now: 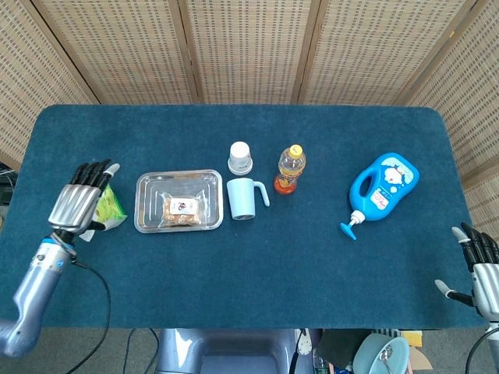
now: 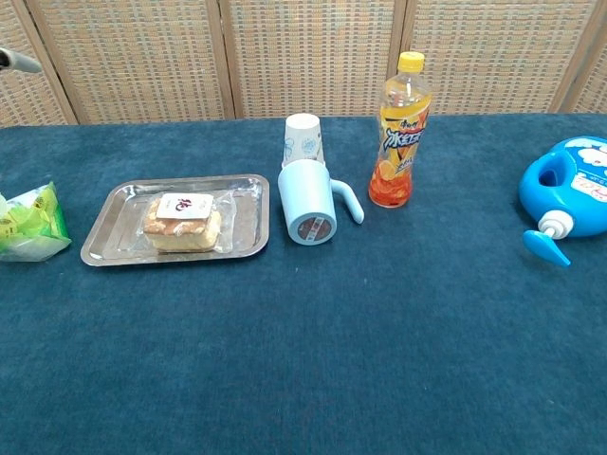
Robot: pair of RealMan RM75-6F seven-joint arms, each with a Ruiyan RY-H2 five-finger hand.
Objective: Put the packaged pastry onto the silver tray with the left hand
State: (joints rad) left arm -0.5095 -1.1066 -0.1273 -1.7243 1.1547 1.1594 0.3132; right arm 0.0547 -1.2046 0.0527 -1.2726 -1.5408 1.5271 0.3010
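The packaged pastry, a clear wrap with a white label, lies inside the silver tray. My left hand hovers well left of the tray, fingers stretched out and apart, holding nothing. In the chest view only a fingertip shows at the top left corner. My right hand sits at the table's near right corner, fingers spread and empty.
A green snack bag lies just left of the tray, partly under my left hand. A blue mug on its side and a paper cup stand right of the tray. An orange drink bottle and a blue detergent bottle are further right.
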